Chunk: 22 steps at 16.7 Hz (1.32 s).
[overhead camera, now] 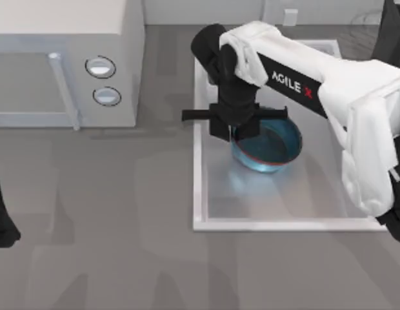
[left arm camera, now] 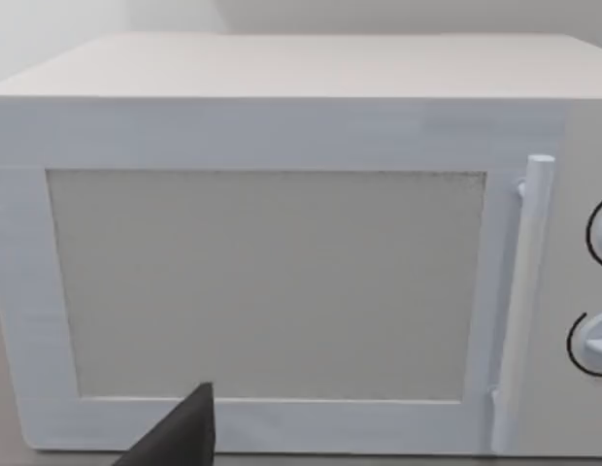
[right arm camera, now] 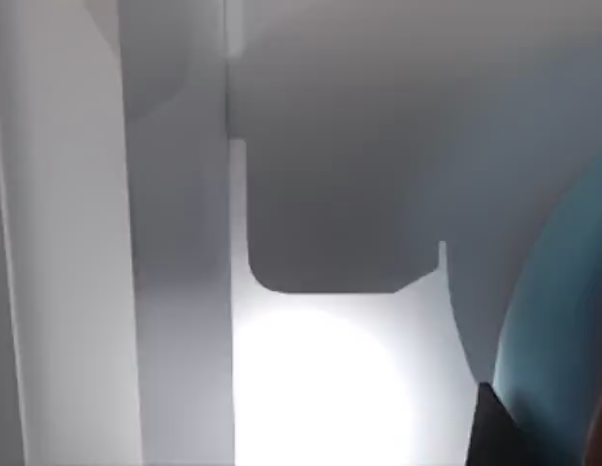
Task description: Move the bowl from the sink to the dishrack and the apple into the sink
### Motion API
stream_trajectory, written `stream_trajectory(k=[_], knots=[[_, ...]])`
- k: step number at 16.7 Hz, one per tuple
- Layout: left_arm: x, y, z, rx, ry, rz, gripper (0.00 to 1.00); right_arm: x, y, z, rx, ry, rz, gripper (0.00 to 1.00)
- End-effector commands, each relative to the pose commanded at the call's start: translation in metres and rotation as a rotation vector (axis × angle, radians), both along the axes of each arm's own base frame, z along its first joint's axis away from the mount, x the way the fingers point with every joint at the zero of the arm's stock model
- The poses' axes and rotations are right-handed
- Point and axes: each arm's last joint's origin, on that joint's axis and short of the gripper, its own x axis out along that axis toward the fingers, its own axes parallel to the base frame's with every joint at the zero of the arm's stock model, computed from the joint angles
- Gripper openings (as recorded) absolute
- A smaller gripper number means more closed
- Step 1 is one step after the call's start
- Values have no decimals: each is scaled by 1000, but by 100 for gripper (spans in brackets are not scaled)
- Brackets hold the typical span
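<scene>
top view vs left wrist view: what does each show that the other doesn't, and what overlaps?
Top view alone: the right gripper low over the far-left rim of the bowl, which sits in the sink; the left arm parked at the table's left edge.

Left wrist view alone: the microwave's window door face on, plus a dark fingertip of the left gripper.

Both: the microwave, its door handle and its two knobs.

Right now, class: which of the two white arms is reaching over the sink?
The right arm: it stretches across the sink, gripper over the bowl. The left arm sits parked at the table's left edge.
</scene>
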Motion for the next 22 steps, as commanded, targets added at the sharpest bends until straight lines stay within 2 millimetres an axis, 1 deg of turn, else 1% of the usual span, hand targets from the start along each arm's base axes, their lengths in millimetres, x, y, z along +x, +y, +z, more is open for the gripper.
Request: stream_trajectory(k=[1, 3, 4, 6, 7, 9, 10, 12, 14, 16, 17, 22], knots=[[0, 0, 0, 0, 0, 0, 100, -10, 7, 15, -2, 3, 1, 0], [0, 0, 0, 0, 0, 0, 100, -36, 22, 55, -4, 3, 3, 0], [0, 0, 0, 0, 0, 0, 100, -53, 28, 79, -3, 1, 3, 0], [0, 0, 0, 0, 0, 0, 100, -94, 36, 130, 0, -2, 3, 0], [0, 0, 0, 0, 0, 0, 100, -118, 37, 156, 3, -5, 2, 0], [0, 0, 0, 0, 0, 0, 100, -167, 31, 203, 12, -12, 0, 0], [0, 0, 0, 0, 0, 0, 100, -191, 25, 224, 17, -15, -1, 0], [0, 0, 0, 0, 0, 0, 100, -233, 11, 253, 20, -16, -3, 0], [0, 0, 0, 0, 0, 0, 100, -263, -1, 268, 14, -11, -5, 0], [0, 0, 0, 0, 0, 0, 100, -281, -9, 275, 7, -7, -5, 0], [0, 0, 0, 0, 0, 0, 100, -284, -11, 277, 5, -7, -5, 0], [0, 0, 0, 0, 0, 0, 100, -283, -11, 277, 9, -7, -9, 0]])
